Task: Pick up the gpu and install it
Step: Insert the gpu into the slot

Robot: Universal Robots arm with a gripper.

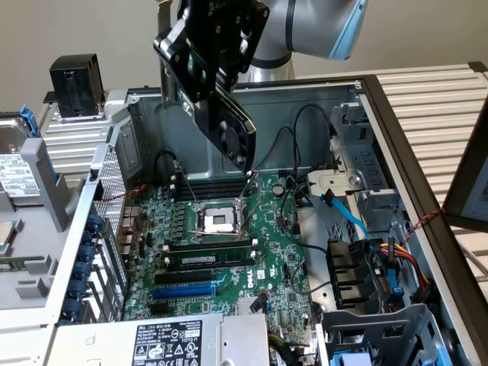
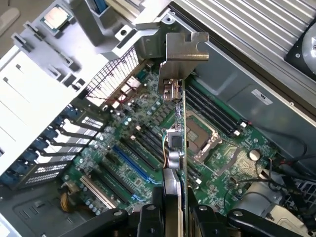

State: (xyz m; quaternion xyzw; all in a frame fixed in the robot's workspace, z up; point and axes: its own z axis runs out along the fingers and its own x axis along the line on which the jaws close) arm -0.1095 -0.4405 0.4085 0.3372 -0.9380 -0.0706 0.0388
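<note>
Green-board, silver-bracketed gpu (image 2: 175,140) seen edge-on; black claw (image 2: 173,210) cropped.
In the wrist view the card's broad faces are hidden, and its near end and the claw's body run off the picture's edge. In the exterior view, print on the white rectangular label (image 1: 164,341) is too small to read.

The open computer case (image 1: 305,114) holds the green motherboard (image 1: 284,253) and a labelled power supply (image 1: 164,341).

The arm (image 1: 305,34) comes in high from the exterior view's right, its grey joint with a blue cap held over the far side. The black pincer (image 1: 207,80) points down at a tilt. Its fingers (image 2: 148,219) are clamped on either face of the gpu (image 1: 232,133), which hangs below it.
</note>
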